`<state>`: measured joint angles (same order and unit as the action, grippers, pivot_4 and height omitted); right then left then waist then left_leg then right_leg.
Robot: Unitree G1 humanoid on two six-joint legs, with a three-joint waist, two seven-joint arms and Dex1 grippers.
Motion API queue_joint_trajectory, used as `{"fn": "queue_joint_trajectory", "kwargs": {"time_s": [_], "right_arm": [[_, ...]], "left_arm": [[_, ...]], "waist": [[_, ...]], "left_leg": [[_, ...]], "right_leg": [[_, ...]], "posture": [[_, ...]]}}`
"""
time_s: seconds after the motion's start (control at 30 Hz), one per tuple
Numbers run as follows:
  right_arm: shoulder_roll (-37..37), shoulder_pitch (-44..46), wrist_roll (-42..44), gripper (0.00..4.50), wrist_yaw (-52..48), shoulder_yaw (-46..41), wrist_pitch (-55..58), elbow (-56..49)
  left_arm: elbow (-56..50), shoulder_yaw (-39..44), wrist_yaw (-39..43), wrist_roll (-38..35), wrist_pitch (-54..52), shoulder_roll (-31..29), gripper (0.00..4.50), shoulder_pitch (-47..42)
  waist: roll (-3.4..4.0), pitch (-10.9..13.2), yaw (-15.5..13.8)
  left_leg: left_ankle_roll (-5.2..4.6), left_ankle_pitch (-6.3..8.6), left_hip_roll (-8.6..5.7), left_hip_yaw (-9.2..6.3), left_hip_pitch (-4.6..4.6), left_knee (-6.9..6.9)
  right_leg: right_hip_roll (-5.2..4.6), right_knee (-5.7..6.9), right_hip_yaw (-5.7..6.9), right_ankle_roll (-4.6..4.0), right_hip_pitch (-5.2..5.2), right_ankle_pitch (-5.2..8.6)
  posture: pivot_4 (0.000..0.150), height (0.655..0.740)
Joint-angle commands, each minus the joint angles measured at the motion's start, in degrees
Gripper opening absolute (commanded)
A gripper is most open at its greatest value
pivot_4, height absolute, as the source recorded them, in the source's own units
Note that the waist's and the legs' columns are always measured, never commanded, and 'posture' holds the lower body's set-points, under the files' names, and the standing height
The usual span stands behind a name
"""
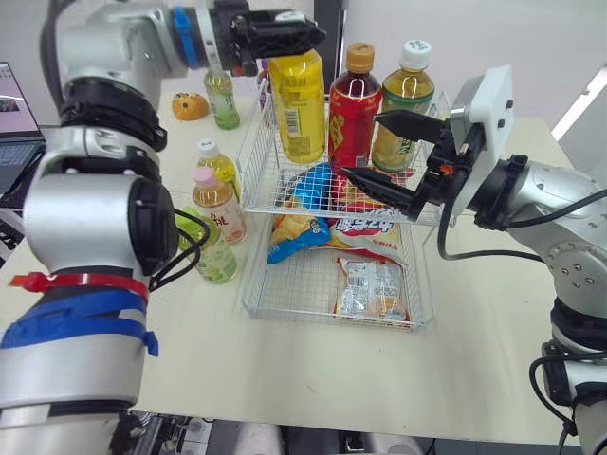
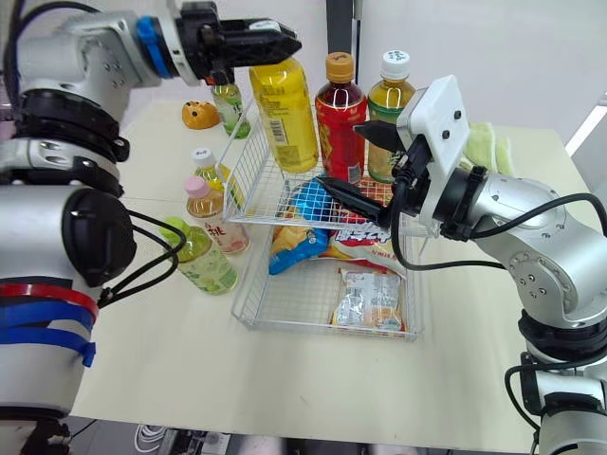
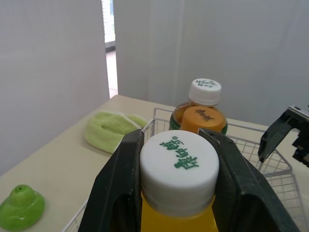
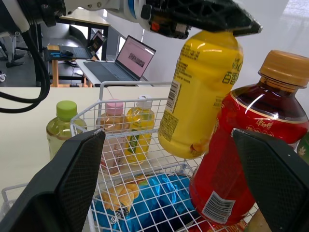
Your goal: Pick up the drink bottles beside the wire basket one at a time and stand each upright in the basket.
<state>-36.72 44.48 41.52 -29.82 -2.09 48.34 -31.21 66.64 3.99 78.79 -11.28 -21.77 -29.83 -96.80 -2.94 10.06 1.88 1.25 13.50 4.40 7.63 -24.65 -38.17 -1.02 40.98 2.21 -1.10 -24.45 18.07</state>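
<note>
My left gripper (image 1: 289, 33) is shut on the white cap (image 3: 179, 162) of a yellow drink bottle (image 1: 298, 104). The bottle hangs slightly tilted in the upper tier of the wire basket (image 1: 252, 156), its base near the mesh floor. Beside it stand a red bottle (image 1: 355, 109) with an orange cap and a green tea bottle (image 1: 403, 104). My right gripper (image 1: 363, 147) is open at the front of that tier, close to the red bottle and holding nothing. Several more bottles wait on the table left of the basket, among them a pink-capped one (image 1: 218, 204) and a green-capped one (image 1: 204, 248).
Snack packets (image 1: 372, 289) lie in the basket's lower tier, a blue bag (image 1: 318, 185) among them. An orange toy (image 1: 190, 105) sits at the back left, a laptop (image 1: 14, 123) at the far left, and a green cloth (image 2: 484, 142) behind the basket.
</note>
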Motion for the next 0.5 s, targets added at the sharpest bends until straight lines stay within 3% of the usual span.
{"fn": "queue_joint_trajectory", "kwargs": {"time_s": [0.03, 0.3, 0.5], "right_arm": [[-0.8, 1.0, 0.3, 4.5, 0.7, -2.1, 0.2, -2.0], [-1.1, 0.8, 1.1, 4.5, 1.2, -2.8, 1.4, -2.8], [-1.0, 0.8, 1.3, 4.5, 1.2, -3.1, 2.0, -3.1]], "left_arm": [[-0.7, 1.3, -1.4, -0.1, 3.7, -0.1, 1.37, -1.0], [0.6, 1.7, -2.1, 0.0, 4.9, 1.0, 1.37, 0.4], [0.6, 1.7, -1.2, 0.0, 5.1, 0.8, 3.14, 0.6]], "waist": [[0.0, 0.0, 0.0], [0.0, 0.0, 0.0], [0.0, 0.0, 0.0]], "left_leg": [[0.0, 0.0, 0.0, 0.0, 0.0, 0.0], [0.0, 0.0, -0.01, 0.0, 0.0, -0.01], [0.0, 0.0, -0.01, 0.0, 0.01, -0.02]], "right_leg": [[0.0, 0.0, 0.0, 0.0, 0.0, 0.0], [0.0, 0.01, 0.01, 0.0, 0.0, 0.0], [0.0, 0.04, 0.0, 0.0, 0.0, 0.0]], "posture": [[0.15, 0.74], [0.15, 0.74], [0.15, 0.74]]}}
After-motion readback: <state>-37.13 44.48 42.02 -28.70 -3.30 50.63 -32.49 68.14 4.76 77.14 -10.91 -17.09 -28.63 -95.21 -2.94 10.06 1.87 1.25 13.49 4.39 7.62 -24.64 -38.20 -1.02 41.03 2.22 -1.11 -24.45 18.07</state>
